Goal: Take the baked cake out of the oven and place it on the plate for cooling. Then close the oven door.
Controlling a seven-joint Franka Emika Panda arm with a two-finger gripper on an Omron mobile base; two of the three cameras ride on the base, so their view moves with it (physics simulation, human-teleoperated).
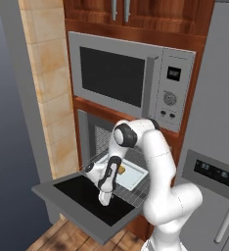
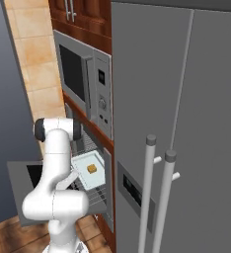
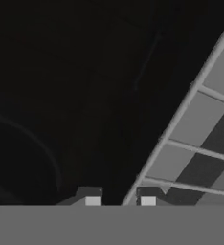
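The oven (image 1: 89, 130) stands open, its oven door (image 1: 82, 196) folded down flat with the black glass facing up. The wire rack (image 1: 136, 193) is drawn out over the door and carries a white tray (image 1: 133, 177) with the small brown cake (image 1: 121, 169) on it. My gripper (image 1: 104, 198) points down at the rack's front edge, left of the tray. In the hand view the gripper (image 3: 118, 198) is open with the rack's (image 3: 200, 119) front wire running between its tips, above the dark door glass (image 3: 61, 95). The cake (image 2: 92, 169) lies untouched. The plate is out of view.
A grey microwave (image 1: 121, 76) sits right above the oven, under wooden cabinets. A tall grey fridge (image 2: 186, 123) with two bar handles stands close on the right. A tiled wall (image 1: 48, 93) borders the left. Wooden floor lies below the door.
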